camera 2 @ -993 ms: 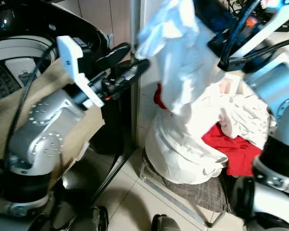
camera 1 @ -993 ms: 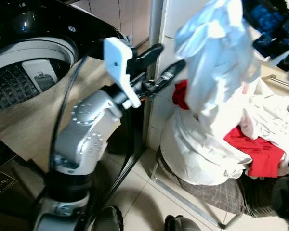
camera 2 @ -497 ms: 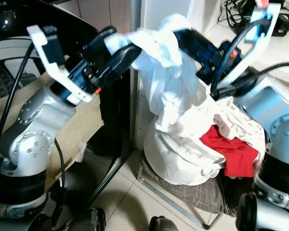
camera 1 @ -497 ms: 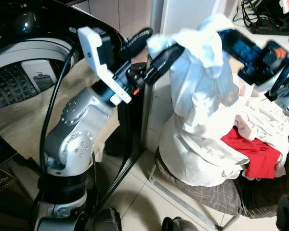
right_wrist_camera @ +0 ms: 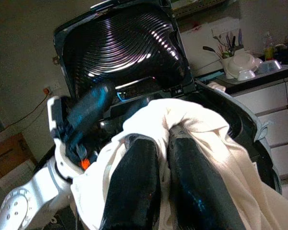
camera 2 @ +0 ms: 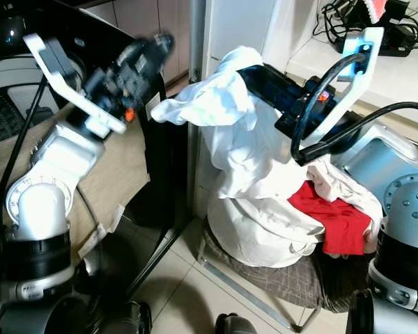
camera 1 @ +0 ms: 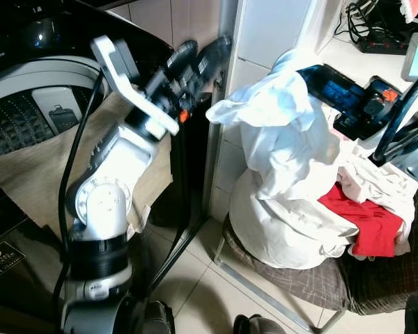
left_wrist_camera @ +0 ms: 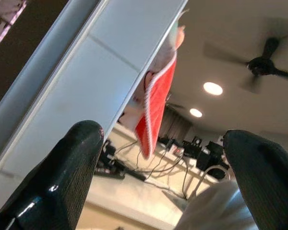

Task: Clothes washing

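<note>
One white shirt [camera 2: 230, 132] hung pinched in the right gripper [right_wrist_camera: 159, 143] above the laundry pile [camera 1: 299, 216] — one red garment [camera 1: 366, 219] half buried. Left gripper [left_wrist_camera: 158, 158] gaped empty near the washer [camera 1: 42, 76].

Below the raised left end effector [camera 1: 198, 56] lay a pale tiled floor [camera 1: 195, 292]. Just behind it stood a white tiled wall panel [camera 1: 265, 35]. Round recessed ceiling lights [left_wrist_camera: 213, 88] glowed beyond it, beside a dark ceiling fan [left_wrist_camera: 271, 64].
</note>
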Controlling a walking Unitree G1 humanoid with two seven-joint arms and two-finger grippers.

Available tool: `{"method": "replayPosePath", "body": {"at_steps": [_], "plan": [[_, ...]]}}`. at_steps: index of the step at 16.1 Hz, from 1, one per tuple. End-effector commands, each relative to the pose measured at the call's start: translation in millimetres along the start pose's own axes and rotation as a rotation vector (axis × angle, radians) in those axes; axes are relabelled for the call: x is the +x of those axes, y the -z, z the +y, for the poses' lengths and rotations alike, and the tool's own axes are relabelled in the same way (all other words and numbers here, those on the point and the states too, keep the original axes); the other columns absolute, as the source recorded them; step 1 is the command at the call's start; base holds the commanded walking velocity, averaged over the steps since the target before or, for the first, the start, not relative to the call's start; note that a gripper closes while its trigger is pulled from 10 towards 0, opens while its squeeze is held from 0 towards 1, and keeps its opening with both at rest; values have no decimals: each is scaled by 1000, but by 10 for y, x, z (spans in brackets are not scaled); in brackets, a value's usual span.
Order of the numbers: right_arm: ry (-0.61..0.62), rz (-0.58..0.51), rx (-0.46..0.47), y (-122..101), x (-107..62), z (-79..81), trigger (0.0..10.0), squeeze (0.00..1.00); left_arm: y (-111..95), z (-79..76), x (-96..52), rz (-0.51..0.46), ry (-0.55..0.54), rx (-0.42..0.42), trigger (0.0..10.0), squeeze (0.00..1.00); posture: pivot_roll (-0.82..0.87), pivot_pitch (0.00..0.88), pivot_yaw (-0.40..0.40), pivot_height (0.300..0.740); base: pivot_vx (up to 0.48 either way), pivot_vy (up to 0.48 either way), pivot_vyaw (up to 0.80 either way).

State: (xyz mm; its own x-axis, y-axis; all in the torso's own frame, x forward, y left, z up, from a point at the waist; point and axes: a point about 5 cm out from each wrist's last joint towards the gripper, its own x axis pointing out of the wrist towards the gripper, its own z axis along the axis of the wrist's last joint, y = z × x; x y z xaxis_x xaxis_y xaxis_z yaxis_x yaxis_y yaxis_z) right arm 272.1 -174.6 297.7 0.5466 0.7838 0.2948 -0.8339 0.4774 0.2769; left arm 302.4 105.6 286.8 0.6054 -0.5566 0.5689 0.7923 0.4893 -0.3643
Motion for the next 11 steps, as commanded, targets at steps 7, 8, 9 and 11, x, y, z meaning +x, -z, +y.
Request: {"method": "replayPosePath", "body": {"at_steps": [7,8,9,11], "plan": [[-40,-2,-10,12,48,78,0,0,529,-474,-21,355,300,57,10000,0,-52,63,-36,740,0,0,0],[-49,3,-11,23,56,90,0,0,565,-452,8,335,266,42,10000,0,-54,63,-36,740,0,0,0],[-50,3,-11,25,57,90,0,0,563,-454,13,328,265,26,10000,0,-55,63,-35,740,0,0,0],[-51,2,-11,26,57,90,0,0,589,-418,19,349,240,74,10000,0,-56,64,-33,740,0,0,0]]}}
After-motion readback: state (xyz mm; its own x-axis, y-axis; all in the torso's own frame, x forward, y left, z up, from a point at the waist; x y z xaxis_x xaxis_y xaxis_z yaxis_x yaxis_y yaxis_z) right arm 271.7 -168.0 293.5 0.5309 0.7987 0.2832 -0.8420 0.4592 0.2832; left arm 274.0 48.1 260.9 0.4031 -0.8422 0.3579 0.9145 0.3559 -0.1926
